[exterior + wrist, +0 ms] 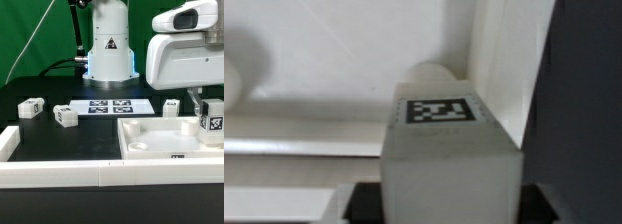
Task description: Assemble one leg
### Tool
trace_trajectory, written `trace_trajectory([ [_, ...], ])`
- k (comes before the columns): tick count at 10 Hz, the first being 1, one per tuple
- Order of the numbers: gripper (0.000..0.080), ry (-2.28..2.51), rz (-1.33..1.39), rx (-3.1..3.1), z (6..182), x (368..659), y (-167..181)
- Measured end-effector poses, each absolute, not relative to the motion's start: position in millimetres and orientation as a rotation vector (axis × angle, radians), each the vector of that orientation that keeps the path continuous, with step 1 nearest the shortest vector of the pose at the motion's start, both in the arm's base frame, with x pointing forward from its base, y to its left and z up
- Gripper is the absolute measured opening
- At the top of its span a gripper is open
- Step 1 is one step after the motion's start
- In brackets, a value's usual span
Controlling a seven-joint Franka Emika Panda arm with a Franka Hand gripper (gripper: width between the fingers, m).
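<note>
The gripper [207, 105] clamps 1 leg [212, 124] upright over the tray's [160, 150] 4 o'clock corner, apparently to seat it there.

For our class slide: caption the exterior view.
Gripper jaws hold one leg at the white tray; two legs lie near the marker board.

Small white plastic cuboid leg [212, 124] [441, 150], black-and-white marker tags on its faces: upright, clamped between my jaws, projecting beneath them.
</note>
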State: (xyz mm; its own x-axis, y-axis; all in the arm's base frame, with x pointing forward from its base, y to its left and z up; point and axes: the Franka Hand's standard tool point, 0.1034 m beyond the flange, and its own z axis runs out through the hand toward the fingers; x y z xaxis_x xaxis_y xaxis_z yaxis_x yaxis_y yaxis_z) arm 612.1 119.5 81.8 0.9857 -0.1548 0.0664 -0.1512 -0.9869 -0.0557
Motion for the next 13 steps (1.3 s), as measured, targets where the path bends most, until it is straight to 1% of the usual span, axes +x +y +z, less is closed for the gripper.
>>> trace_trajectory([
  [3, 0.0292, 0.795, -0.098, -2.983, 81.1, 612.2, 116.7],
  [8, 0.0294, 1.327, -0.078, -2.771, 80.5, 612.9, 113.2],
  [9, 0.0376, 1.416, -0.066, -2.717, 80.4, 612.4, 115.6],
  [10, 0.0514, 1.343, -0.069, -2.755, 80.4, 612.3, 116.5],
  [11, 0.0514, 1.294, -0.071, -2.779, 80.5, 612.3, 116.5],
  [12, 0.0609, 1.146, -0.078, -2.846, 80.6, 612.5, 115.7],
  [13, 0.0637, 0.956, -0.086, -2.919, 80.7, 612.9, 114.6],
])
